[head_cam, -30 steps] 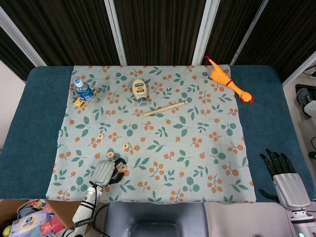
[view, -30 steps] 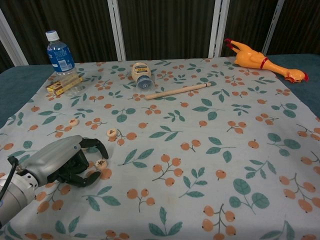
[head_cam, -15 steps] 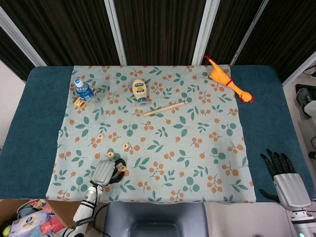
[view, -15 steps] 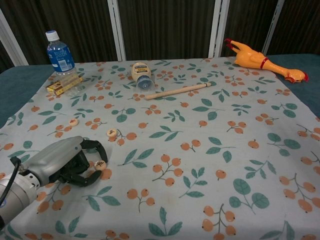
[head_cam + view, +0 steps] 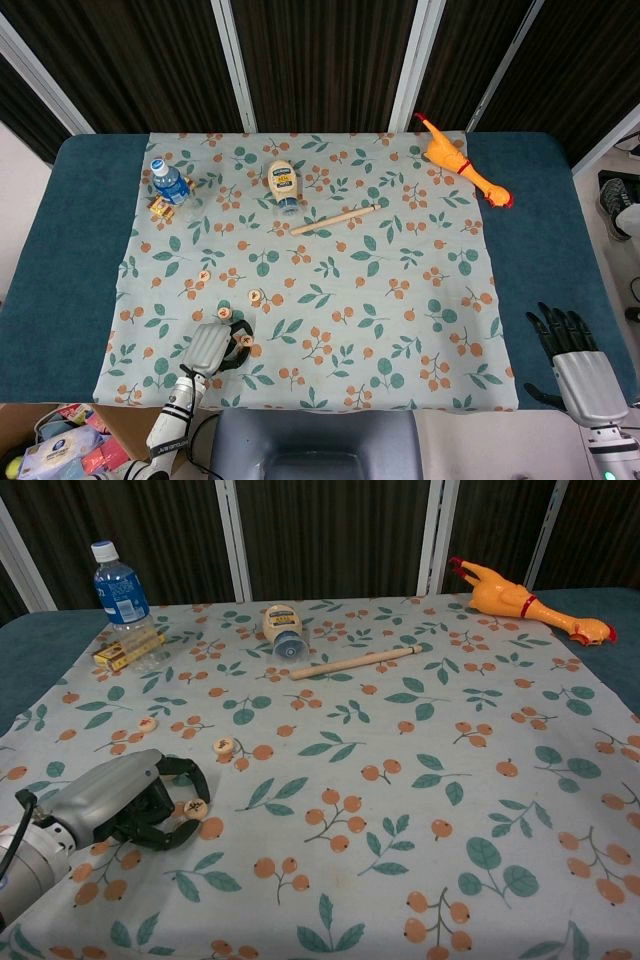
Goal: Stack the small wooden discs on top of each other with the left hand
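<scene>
Near the front-left corner of the worktop (image 5: 60, 250), the left hand (image 5: 120, 802) lies low over the patterned cloth (image 5: 380, 300), back upward, with the forearm running off toward the front edge. Its fingers (image 5: 185, 770) curl forward and down, and the thumb closes from below; between them the hand pinches one small wooden disc (image 5: 195, 808), held just above the cloth. In the head view the same hand (image 5: 212, 347) shows as a grey back with the held disc (image 5: 244, 341) at its fingertips.

A second disc (image 5: 223, 746) lies flat on the cloth just beyond the hand, toward the worktop centre. A third disc (image 5: 147, 723) lies further toward the left edge, well apart from the second. In the head view a further disc (image 5: 224, 313) lies just beyond the knuckles; the chest view does not show it.

At the front-right corner, the right hand (image 5: 572, 345) rests off the cloth with its dark fingers spread and straight, holding nothing.

Along the rear of the cloth stand or lie:
- a water bottle (image 5: 121, 590), upright, near the rear-left corner, with a small yellow box (image 5: 122, 652) just beside it;
- a squeeze bottle (image 5: 283, 628), lying down;
- a wooden stick (image 5: 356, 663), lying diagonally;
- a rubber chicken (image 5: 525, 605), near the rear-right corner.
</scene>
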Motion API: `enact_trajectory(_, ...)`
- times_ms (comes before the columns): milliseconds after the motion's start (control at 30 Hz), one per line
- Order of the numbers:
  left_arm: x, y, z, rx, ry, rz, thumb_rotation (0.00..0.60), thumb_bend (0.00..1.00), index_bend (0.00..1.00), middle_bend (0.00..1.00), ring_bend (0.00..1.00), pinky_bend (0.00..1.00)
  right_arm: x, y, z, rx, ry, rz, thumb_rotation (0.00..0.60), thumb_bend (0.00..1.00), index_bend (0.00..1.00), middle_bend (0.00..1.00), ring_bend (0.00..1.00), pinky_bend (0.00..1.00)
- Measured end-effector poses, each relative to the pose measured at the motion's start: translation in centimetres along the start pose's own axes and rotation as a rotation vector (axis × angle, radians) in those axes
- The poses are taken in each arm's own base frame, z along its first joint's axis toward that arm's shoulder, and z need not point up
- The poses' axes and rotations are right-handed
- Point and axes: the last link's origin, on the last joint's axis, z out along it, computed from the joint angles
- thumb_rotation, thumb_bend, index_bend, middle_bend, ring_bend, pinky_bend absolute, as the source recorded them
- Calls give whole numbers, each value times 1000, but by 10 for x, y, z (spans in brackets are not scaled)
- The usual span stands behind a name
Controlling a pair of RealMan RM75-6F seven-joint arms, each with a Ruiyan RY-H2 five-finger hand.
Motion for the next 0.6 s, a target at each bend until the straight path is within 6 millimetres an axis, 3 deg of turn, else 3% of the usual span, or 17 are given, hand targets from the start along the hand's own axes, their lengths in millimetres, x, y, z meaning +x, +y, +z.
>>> enact_trajectory(233,21,0,3,-10,78,-10,600,399,527,1000,1000,1000,1,1,0,-3,3,4,600,80,0,0,0,0)
enact_trajectory(600,54,-16,29,71,153,-17,600,399,527,1000,1000,1000,0,0,1,-6,2,1,600,81,0,0,0,0)
